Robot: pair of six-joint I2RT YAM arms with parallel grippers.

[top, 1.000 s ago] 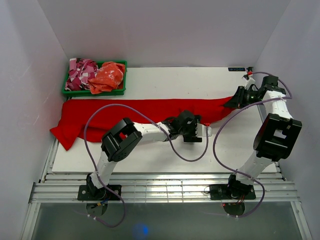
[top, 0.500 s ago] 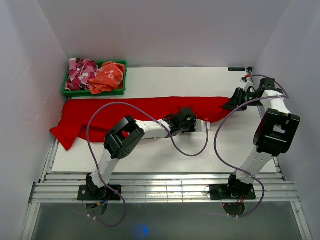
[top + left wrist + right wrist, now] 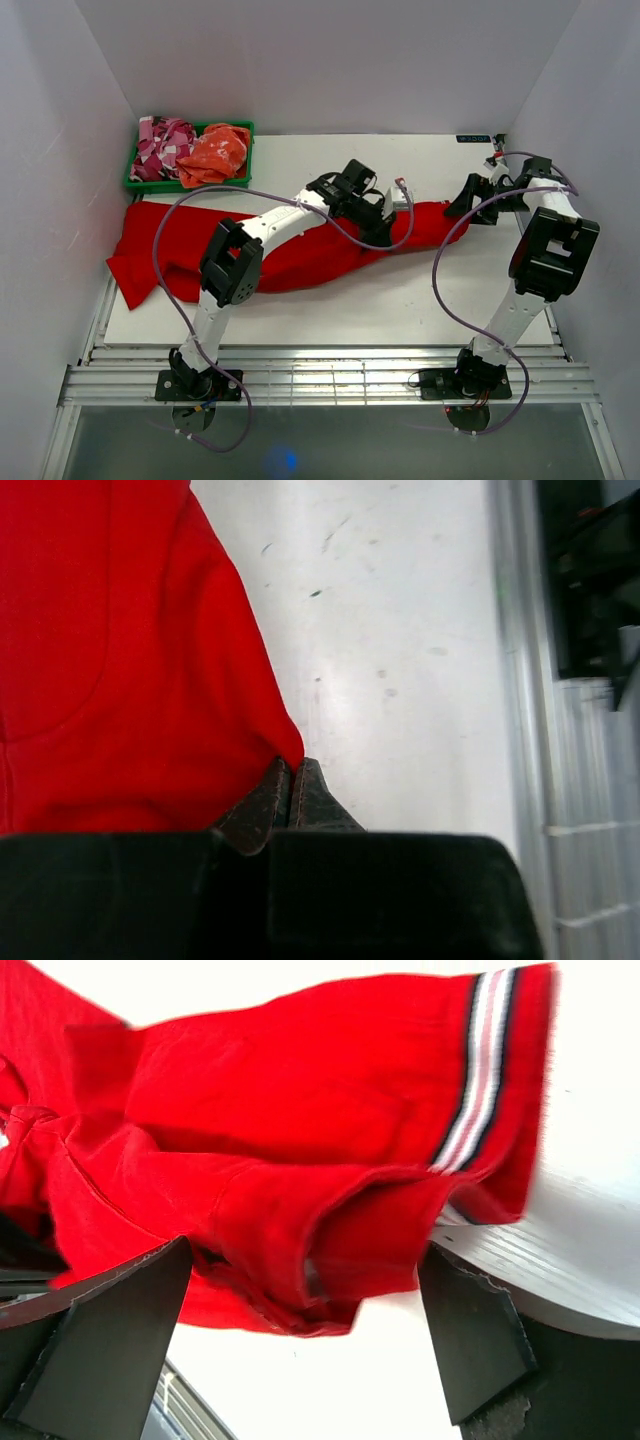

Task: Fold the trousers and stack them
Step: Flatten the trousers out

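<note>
We list one green plastic crate [image 3: 190, 187] at the far left corner of the table. It holds two crumpled garments that touch: a pink-and-white patterned garment [image 3: 160, 145] in its left half and an orange garment [image 3: 215, 152] in its right half. We also list:
- a white table [image 3: 330, 160], lightly scuffed
- a small dark label [image 3: 473, 138] at its far right edge
- metal rails [image 3: 330, 385] along its near edge
- plain pale walls [image 3: 330, 60] on three sides
</note>
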